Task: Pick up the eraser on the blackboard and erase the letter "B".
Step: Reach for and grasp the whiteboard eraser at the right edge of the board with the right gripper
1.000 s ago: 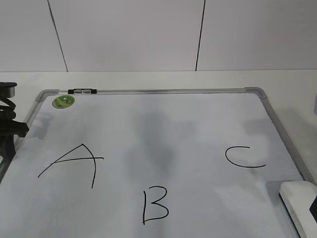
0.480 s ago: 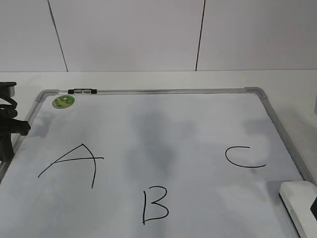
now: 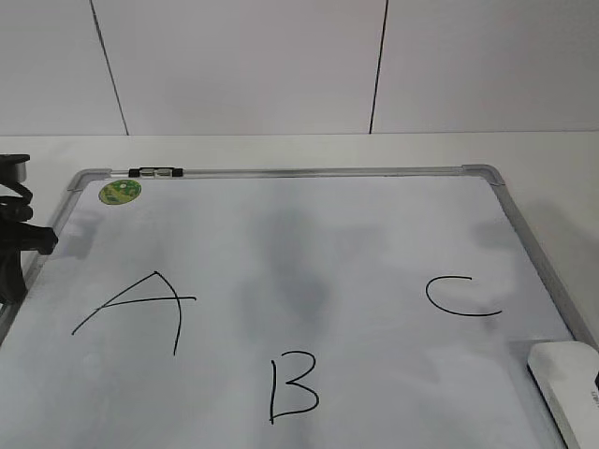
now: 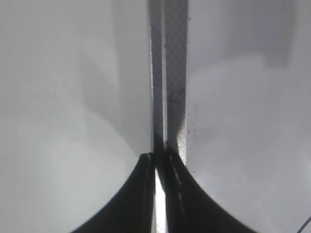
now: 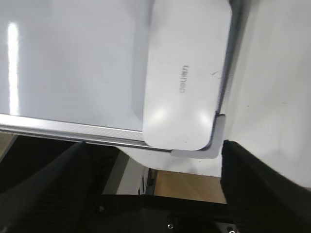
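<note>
Board: the blackboard [image 3: 309, 253] lies flat on the white table [image 3: 281, 150], grey frame all round, a green sticker [image 3: 120, 192] in its far left corner and a small black-and-silver clip [image 3: 156, 172] on the far rail beside it.

Letters: A [image 3: 136, 311] on the left, the letter "B" [image 3: 293, 387] low in the middle, C [image 3: 460, 296] on the right; all three whole, thin black strokes.

Eraser: the eraser [image 3: 567, 383] lies flat on the board's near right corner, well apart from the B and nearer the C. From the right wrist it [image 5: 187, 73] sits tight against the frame's corner, grey print facing up.

Right gripper: the right gripper [image 5: 155, 174] hangs above the eraser without touching it; its dark fingers [image 5: 262, 184] stand wide, one at each side of the view.

Left gripper: the left gripper [image 4: 156, 162] is over the board's left frame rail [image 4: 167, 73], the two fingers pressed almost together with only a thin sliver of light between them, holding nothing. From the room, a dark part of that arm [image 3: 17, 238] shows at the board's left edge, though it is partly cut off.
</note>
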